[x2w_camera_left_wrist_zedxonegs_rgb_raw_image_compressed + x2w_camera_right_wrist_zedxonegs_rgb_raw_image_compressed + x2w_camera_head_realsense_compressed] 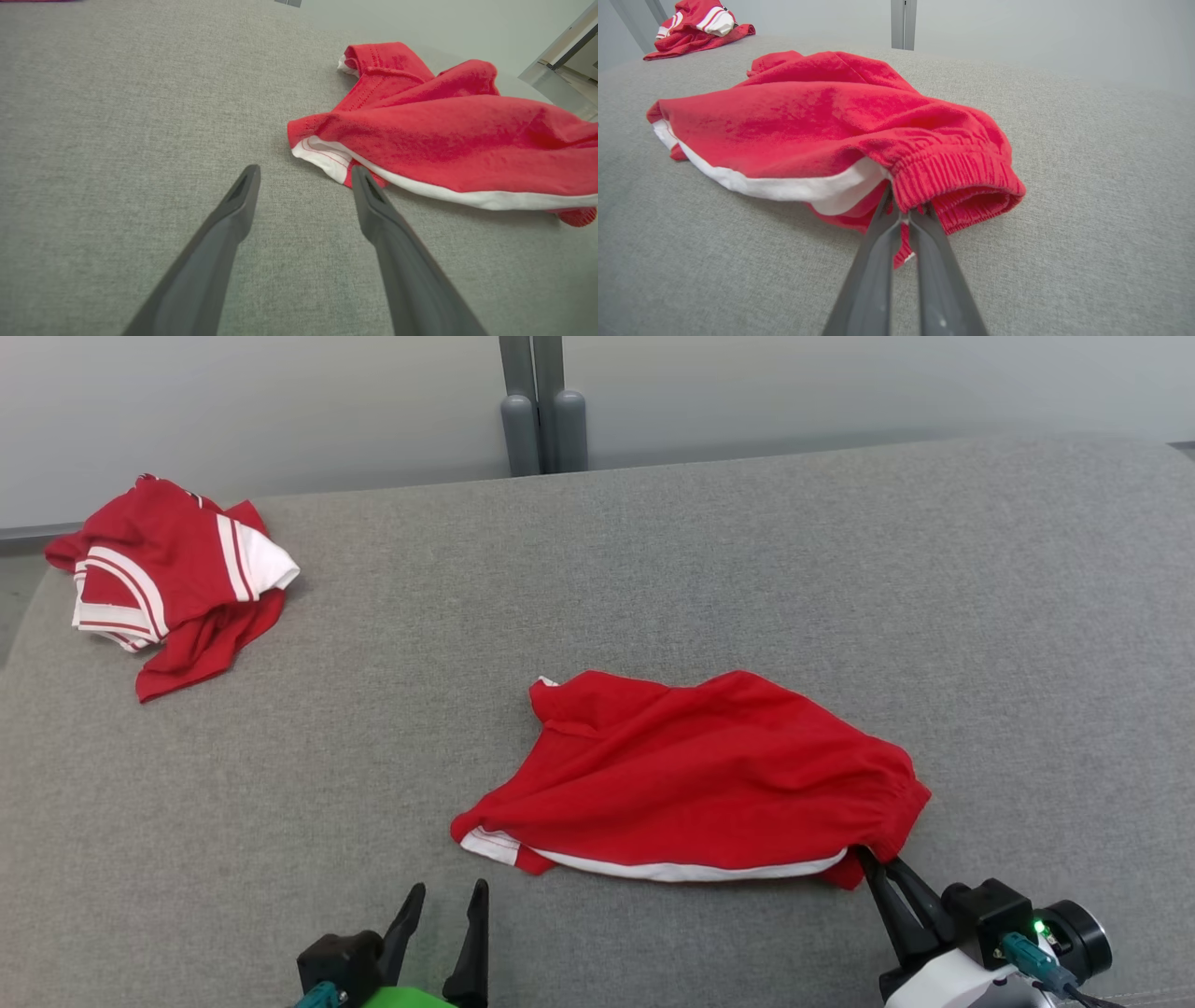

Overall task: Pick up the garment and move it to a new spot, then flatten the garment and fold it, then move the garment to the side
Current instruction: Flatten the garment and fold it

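Your right claw (903, 215) pinches the ribbed waistband (957, 175) of the crumpled red, white-trimmed fabric garment (691, 775). Your left claw (304, 171) hangs wide open nearby.

The right hand (876, 861) pinches the red garment (691, 775) at its right corner, the left hand (448, 889) spread nearby.

two red garments (691, 775) (168, 579), two tools (449, 889) (870, 861)

The garment (458, 140) runs off the left wrist view's right edge; its waistband (957, 172) hides the jaw tips of the right gripper (903, 212).
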